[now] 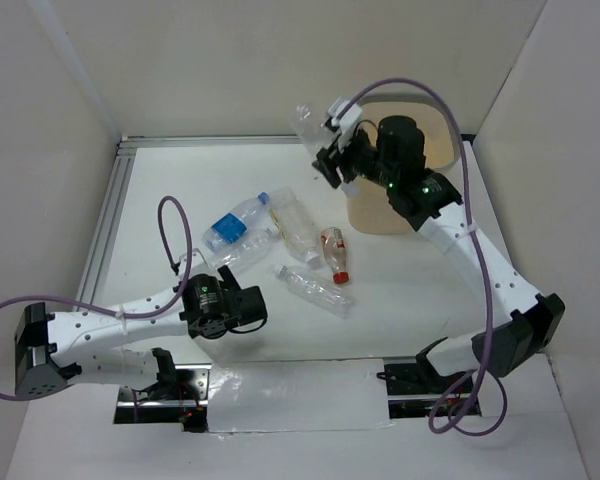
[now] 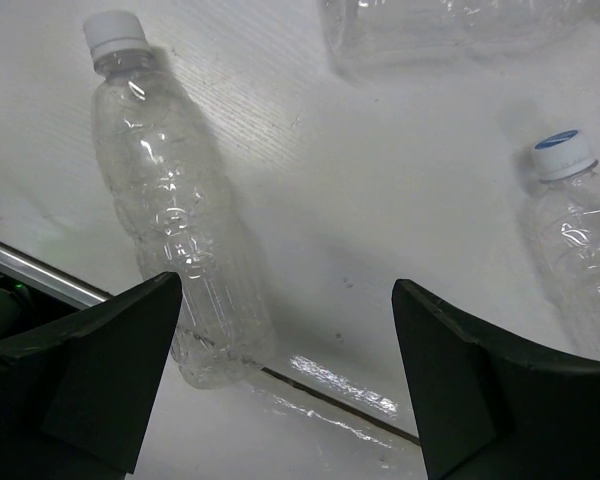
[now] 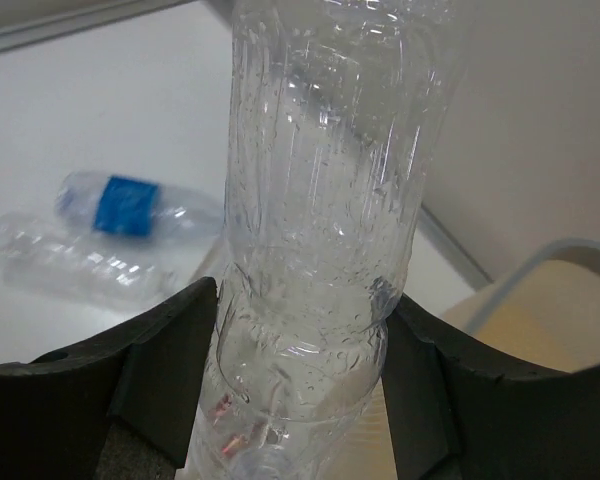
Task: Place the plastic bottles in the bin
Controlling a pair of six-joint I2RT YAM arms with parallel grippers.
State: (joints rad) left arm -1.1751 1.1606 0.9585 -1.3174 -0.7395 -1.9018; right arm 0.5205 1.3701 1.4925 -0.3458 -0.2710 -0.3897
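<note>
The right gripper has its two fingers squeezed on the middle of a clear bottle. It holds the bottle up in the air just beside the bin, near the rim but not over the opening yet. So this looks like the carrying step. Next, I think, the arm must swing the bottle over the bin's mouth and let go. The left gripper has its fingers wide apart with nothing in them, low over a white-capped bottle, well away from the bin. More bottles lie on the table beside the bin, among them a blue-label bottle and a red-capped bottle.
</note>
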